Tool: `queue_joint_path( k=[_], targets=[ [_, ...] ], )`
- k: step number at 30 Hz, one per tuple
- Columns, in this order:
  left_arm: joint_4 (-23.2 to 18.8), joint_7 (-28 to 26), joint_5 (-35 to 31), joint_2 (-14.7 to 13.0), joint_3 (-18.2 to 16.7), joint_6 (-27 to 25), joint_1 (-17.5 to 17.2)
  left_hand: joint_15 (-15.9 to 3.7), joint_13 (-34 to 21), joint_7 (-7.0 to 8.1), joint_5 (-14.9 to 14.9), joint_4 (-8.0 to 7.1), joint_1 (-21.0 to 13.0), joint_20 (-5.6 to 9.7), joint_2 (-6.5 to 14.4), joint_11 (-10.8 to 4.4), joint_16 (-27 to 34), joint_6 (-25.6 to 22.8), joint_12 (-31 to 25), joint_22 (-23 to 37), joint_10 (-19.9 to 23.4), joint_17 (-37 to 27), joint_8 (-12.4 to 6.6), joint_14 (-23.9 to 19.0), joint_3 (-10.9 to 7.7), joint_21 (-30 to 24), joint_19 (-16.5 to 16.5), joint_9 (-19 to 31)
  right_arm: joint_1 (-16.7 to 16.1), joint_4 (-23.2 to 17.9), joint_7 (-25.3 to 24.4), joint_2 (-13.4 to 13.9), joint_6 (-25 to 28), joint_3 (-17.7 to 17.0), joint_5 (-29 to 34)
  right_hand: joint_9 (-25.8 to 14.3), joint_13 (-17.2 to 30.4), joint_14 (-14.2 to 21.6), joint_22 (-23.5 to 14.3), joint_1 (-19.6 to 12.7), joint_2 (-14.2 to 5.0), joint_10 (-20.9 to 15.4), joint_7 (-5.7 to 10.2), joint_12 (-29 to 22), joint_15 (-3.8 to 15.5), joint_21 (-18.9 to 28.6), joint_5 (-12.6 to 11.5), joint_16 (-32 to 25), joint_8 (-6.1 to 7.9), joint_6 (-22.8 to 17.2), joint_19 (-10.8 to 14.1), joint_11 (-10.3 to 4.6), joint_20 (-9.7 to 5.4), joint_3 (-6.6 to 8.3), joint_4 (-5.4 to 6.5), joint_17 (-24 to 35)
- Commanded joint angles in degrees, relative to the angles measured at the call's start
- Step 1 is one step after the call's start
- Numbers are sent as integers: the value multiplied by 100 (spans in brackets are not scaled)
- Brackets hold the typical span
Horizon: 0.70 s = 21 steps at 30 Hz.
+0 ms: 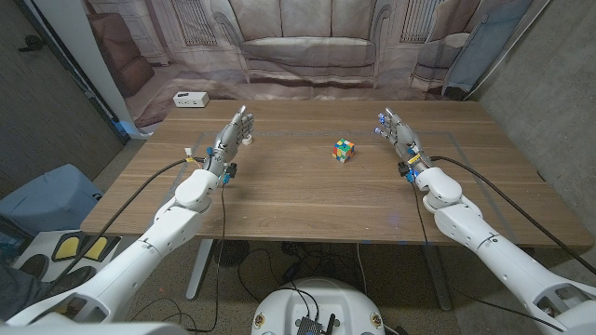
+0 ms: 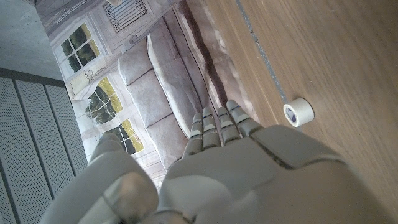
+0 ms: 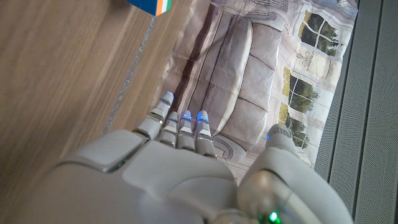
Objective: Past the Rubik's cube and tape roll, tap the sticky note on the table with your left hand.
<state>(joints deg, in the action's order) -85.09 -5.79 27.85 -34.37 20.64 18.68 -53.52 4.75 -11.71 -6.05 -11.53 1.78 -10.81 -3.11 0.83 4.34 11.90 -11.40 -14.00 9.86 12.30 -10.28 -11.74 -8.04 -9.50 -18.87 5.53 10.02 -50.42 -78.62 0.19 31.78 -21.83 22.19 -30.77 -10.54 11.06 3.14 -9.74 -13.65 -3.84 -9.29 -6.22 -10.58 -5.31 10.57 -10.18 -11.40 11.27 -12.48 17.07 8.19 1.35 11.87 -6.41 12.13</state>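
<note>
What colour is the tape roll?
White, with a dark core; the tape roll shows best in the left wrist view, lying on the wooden table.

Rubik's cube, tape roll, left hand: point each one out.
Rubik's cube (image 1: 345, 150), head view, on its top face.
tape roll (image 2: 298, 112), left wrist view, on its white outer band.
left hand (image 1: 232, 136), head view, on the back of the hand.

The left hand (image 1: 231, 136) hides most of the tape roll (image 1: 249, 140); the picture's edge crops the Rubik's cube (image 3: 149, 5).
</note>
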Motion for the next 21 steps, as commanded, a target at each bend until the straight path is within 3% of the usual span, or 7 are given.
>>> queue_joint_path(
  k=[1, 12, 21],
  targets=[
    [-300, -348, -433, -127, -12, 17, -181, -23, 1, -22, 14, 56, -76, -21, -30, -22, 58, -162, -56, 18, 179, -8, -51, -169, 0, 19, 149, 25, 60, 100, 485, 83, -148, -7, -169, -30, 16, -21, -15, 22, 58, -7, -35, -27, 18, -2, -26, 7, 4, -41, -33, -10, 7, -36, 6, 29],
    [-340, -295, -409, -184, -144, 327, -411, -55, 8, -16, 17, 86, -84, -38, -59, -19, 74, -257, -70, 18, 284, -8, -47, -328, 17, 32, 276, 27, -109, -316, -16, 89, 83, 25, 79, -29, 16, -18, -15, 46, 83, -27, -54, -45, 5, -1, -26, -2, -2, -34, -61, -2, -2, -56, 6, 29],
    [-618, -534, -572, -292, -293, 315, -675, -50, 10, -6, 17, 101, -91, -63, -64, -9, 65, -302, -83, 19, 353, -9, -43, -370, 21, 50, 316, 28, -59, -349, -4, 61, 165, 90, 112, -29, 16, -2, -15, 63, 93, -45, -56, -58, 2, 13, -27, -13, -2, -36, -47, 6, 12, -69, 8, 30]
  ],
)
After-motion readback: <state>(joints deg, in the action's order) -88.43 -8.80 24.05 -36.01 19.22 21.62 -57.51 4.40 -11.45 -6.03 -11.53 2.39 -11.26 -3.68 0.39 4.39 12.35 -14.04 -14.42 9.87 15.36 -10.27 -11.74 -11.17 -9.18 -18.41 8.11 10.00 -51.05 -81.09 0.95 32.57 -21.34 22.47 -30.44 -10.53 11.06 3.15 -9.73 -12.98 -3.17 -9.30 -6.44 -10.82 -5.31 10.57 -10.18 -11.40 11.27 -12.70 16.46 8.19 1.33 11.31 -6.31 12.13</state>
